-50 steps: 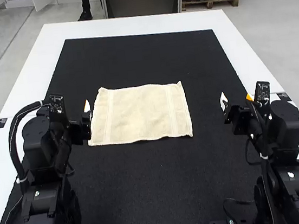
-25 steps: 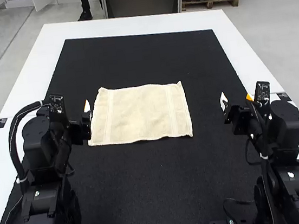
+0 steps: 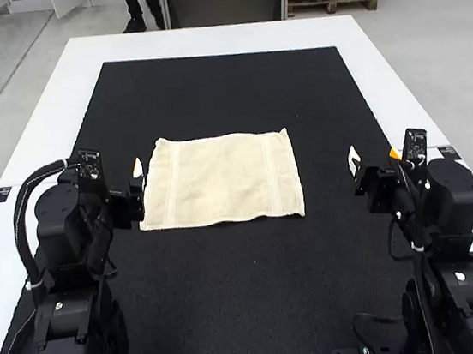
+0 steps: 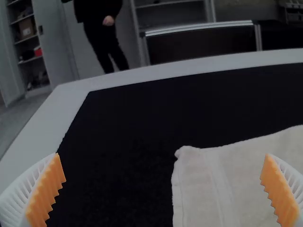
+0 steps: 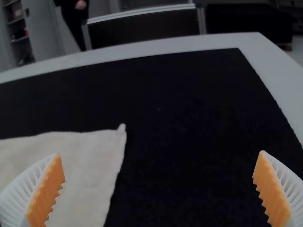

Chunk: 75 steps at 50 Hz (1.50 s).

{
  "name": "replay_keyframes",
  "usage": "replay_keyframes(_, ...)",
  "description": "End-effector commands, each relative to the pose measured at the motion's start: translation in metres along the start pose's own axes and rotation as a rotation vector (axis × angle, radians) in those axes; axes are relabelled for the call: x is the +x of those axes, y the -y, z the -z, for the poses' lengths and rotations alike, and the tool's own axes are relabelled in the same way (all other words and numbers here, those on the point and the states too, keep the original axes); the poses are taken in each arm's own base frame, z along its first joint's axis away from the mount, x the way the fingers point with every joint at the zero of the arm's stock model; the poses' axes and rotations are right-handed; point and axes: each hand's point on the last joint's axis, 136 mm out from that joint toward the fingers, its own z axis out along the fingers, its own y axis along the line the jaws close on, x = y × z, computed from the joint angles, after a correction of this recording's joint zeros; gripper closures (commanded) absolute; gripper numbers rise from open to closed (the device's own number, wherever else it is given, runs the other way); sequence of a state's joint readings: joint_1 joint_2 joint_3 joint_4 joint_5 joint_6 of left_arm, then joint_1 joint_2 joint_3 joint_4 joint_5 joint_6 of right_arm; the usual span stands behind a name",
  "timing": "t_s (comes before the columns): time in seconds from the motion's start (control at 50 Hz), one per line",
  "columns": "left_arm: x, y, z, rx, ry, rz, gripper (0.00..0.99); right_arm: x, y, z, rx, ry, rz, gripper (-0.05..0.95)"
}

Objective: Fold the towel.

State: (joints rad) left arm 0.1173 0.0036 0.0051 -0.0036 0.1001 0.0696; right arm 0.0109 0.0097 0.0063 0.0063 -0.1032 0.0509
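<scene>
Well, the jaws of both grippers are seen parted wide, w/ nothing pinched btwn the orange pads [image 4: 47, 191] on either side. By the L gripper [image 4: 162, 156] the towel [image 3: 219, 179] is nearly met: in the high view it is placed just beside the L short edge, about midway along it, though whether cloth is touched can't be told. By the R gripper [image 5: 160, 155] a bare stretch of black mat [image 3: 262, 312] is left btwn fingers and R short edge, so the L arm [image 3: 61, 224] is clearly the nearer & the R arm [image 3: 451, 202] has more ground to be covered, inward. The towel is laid out flat in the mid-part of the mat, btwn the two sides, w/ its long axis run across from L to R, approx. square to the arms' forward direction; the near edge is slightly rippled, and the far R corner [image 5: 121, 128] is nipped up a bit. No. of layers can't be told. Since the short edges are faced by one gripper each, a corner per side could prob. be taken, near ones 1st, and the near edge carried fwd over the far one; if one corner is missed, a skewed fold is risked. Beyond the mat, a white table [image 3: 202, 40] is seen as a border.
</scene>
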Motion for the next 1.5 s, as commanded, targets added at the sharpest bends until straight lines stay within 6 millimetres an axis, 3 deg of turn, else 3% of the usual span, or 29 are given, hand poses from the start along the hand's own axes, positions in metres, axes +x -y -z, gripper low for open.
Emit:
replay_keyframes(0.0,0.0,-0.001,0.0,-0.01,0.004,0.005,0.025,0.002,0.0,0.0,0.001,-0.001,0.01,-0.02)
replay_keyframes(0.5,0.001,-0.001,0.0,-0.008,0.002,0.006,0.025,0.0,-0.001,0.0,-0.002,0.006,0.014,-0.02)
replay_keyframes(0.62,-0.004,0.0,0.0,-0.002,0.022,-0.025,0.025,-0.011,-0.004,0.0,-0.008,0.056,0.329,-0.01)
replay_keyframes(0.68,-0.009,0.004,0.0,0.02,0.04,-0.091,0.025,-0.014,-0.006,0.0,-0.013,0.068,0.356,-0.01)
replay_keyframes(0.78,-0.037,-0.007,0.003,-0.044,0.151,-0.093,0.062,-0.029,-0.006,0.002,-0.004,0.127,0.397,-0.01)
replay_keyframes(0.94,-0.093,-0.028,0.02,-0.162,0.352,-0.09,0.072,-0.093,-0.013,0.019,0.017,0.377,0.347,-0.01)
replay_keyframes(1.08,-0.156,-0.038,0.037,-0.187,0.452,-0.08,0.069,-0.148,-0.017,0.036,0.036,0.457,0.288,-0.01)
replay_keyframes(1.14,-0.179,-0.042,0.036,-0.179,0.46,-0.042,0.064,-0.164,-0.017,0.034,0.036,0.446,0.25,-0.01)
replay_keyframes(1.2,-0.197,-0.045,0.023,-0.16,0.433,0.009,0.049,-0.181,-0.017,0.025,0.028,0.417,0.189,-0.01)
replay_keyframes(1.32,-0.22,-0.047,-0.02,-0.107,0.368,0.106,0.034,-0.203,-0.014,-0.016,0.028,0.314,0.114,-0.01)
replay_keyframes(1.38,-0.221,-0.052,-0.046,-0.109,0.344,0.124,0.034,-0.21,-0.01,-0.042,0.033,0.26,0.071,-0.01)
replay_keyframes(1.48,-0.206,-0.063,-0.088,-0.16,0.287,0.187,0.039,-0.202,0.008,-0.09,0.072,0.158,0.005,-0.01)
